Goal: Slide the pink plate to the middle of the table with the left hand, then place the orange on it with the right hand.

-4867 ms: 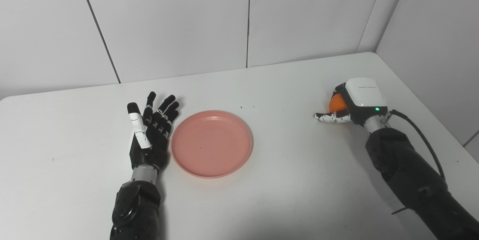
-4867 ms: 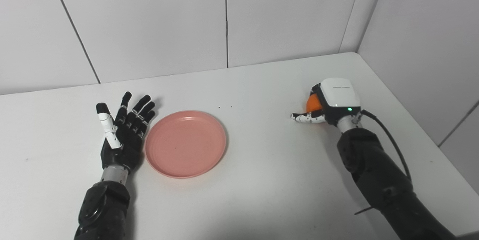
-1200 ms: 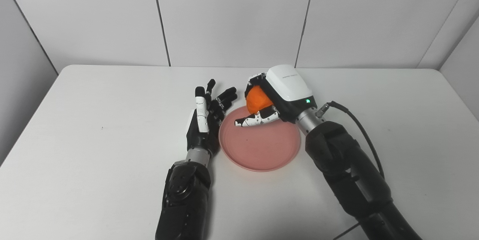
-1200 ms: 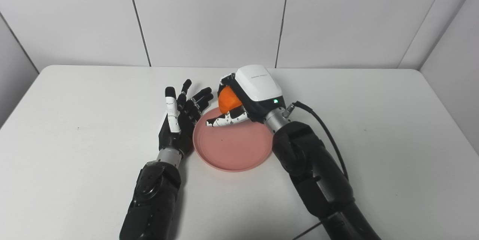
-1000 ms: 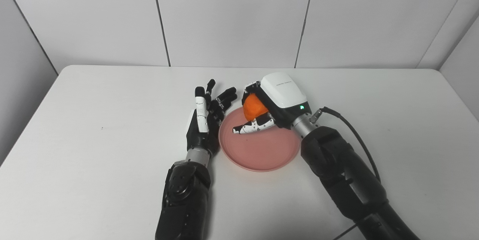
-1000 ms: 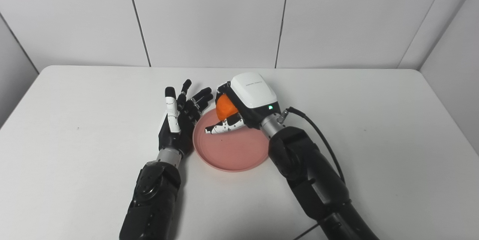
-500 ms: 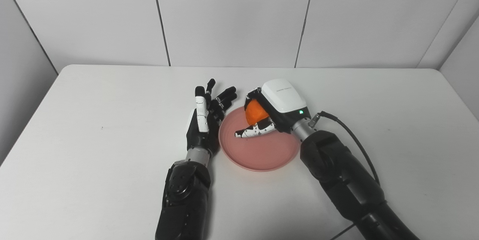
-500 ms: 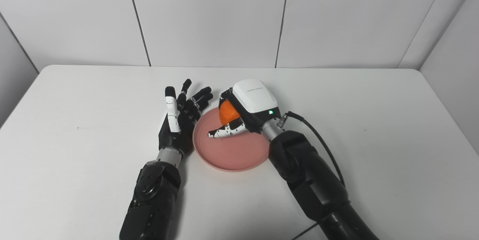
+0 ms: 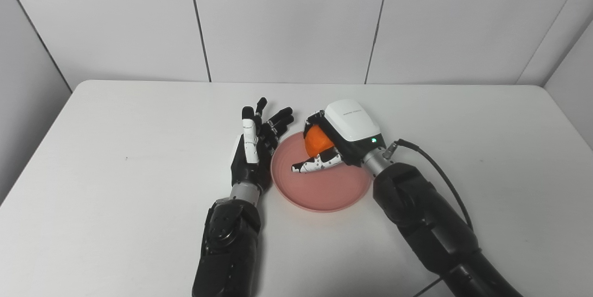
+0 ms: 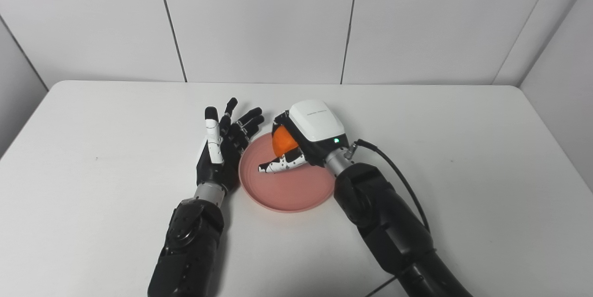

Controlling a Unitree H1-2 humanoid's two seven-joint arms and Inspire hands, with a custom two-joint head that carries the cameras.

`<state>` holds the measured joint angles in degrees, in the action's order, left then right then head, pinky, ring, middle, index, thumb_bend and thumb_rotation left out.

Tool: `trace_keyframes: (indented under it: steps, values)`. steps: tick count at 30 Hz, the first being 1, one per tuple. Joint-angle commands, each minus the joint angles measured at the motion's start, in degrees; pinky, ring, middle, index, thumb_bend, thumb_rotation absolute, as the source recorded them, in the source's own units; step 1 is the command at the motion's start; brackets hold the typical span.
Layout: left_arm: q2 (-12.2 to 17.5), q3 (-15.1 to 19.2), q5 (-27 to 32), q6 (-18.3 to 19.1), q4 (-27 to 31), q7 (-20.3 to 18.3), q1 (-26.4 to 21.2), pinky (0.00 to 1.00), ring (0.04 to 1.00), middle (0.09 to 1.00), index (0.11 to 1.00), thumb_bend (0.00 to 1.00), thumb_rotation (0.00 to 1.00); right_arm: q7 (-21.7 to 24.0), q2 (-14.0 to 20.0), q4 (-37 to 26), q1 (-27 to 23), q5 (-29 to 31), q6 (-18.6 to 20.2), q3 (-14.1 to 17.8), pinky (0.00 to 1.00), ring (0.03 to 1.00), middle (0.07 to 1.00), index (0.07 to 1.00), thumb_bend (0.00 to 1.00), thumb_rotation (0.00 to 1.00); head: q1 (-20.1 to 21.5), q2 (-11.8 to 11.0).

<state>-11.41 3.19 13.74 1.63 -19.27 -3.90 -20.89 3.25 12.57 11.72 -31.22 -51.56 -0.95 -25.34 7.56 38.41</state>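
White wall panels stood behind the white table (image 9: 116, 148), which filled most of the frame. Near the centre lay the pink plate (image 9: 324, 190). The right hand (image 9: 343, 137) was over the plate's upper part, its fingers closed around the orange (image 9: 316, 141); whether the orange touched the plate could not be told. The left hand (image 10: 221, 146) lay just beside the plate's left rim, fingers spread and holding nothing. Both views showed almost the same scene; in the right eye view all things sat a little more to the left.
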Motion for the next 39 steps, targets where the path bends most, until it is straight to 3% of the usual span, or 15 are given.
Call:
trace_keyframes:
  steps: [1, 10, 17, 22, 32, 36, 39]
  values:
    - [0.02, 0.23, 0.19, 5.38, -2.89, 1.27, 1.9, 0.89, 0.795, 0.776, 1.0, 0.98, 1.0, -0.36, 0.5, -1.35, -1.64, 0.5, -1.26, 0.2, 0.12, 0.171, 0.225, 0.27, 0.64, 0.47, -0.09, -0.01]
    - [0.04, 0.09, 0.0, 5.31, -3.04, 1.41, 1.87, 0.92, 0.8, 0.791, 1.0, 0.99, 1.0, 1.17, 1.15, -1.49, -1.81, 0.1, -1.41, -0.99, 0.15, 0.211, 0.275, 0.343, 0.65, 0.52, -0.19, 0.02]
    - [0.07, 0.07, 0.11, 5.19, -3.08, 1.17, 1.7, 0.92, 0.823, 0.848, 1.0, 0.99, 1.0, 3.06, 1.54, -1.65, -1.68, -1.03, -0.96, -2.34, 0.14, 0.194, 0.253, 0.311, 0.64, 0.52, -0.32, 0.19]
    - [-0.12, 0.28, 0.39, 5.26, -3.07, 1.3, 1.63, 0.92, 0.829, 0.845, 1.0, 0.98, 1.0, 3.81, 1.79, -1.19, -1.68, -1.25, -1.46, -3.22, 0.16, 0.216, 0.28, 0.379, 0.63, 0.5, -0.32, 0.19]
    - [-0.25, 0.57, 0.46, 5.51, -3.19, 1.56, 1.51, 0.91, 0.817, 0.816, 1.0, 0.98, 1.0, 4.15, 1.87, -0.99, -1.56, -0.75, -1.82, -3.56, 0.16, 0.212, 0.273, 0.337, 0.65, 0.46, -0.19, 0.26]
    - [-0.23, 0.61, 0.73, 5.48, -3.26, 1.23, 1.52, 0.92, 0.828, 0.829, 1.0, 0.98, 1.0, 3.65, 1.86, -0.86, -1.6, 0.2, -2.43, -3.14, 0.19, 0.246, 0.303, 0.357, 0.65, 0.52, -0.17, 0.28]
    - [-0.19, 0.42, 0.54, 5.42, -3.2, 1.16, 1.59, 0.93, 0.848, 0.85, 1.0, 0.97, 1.0, 2.83, 2.25, -1.04, -1.55, 0.99, -3.42, -2.83, 0.27, 0.326, 0.378, 0.4, 0.68, 0.66, -0.17, 0.28]
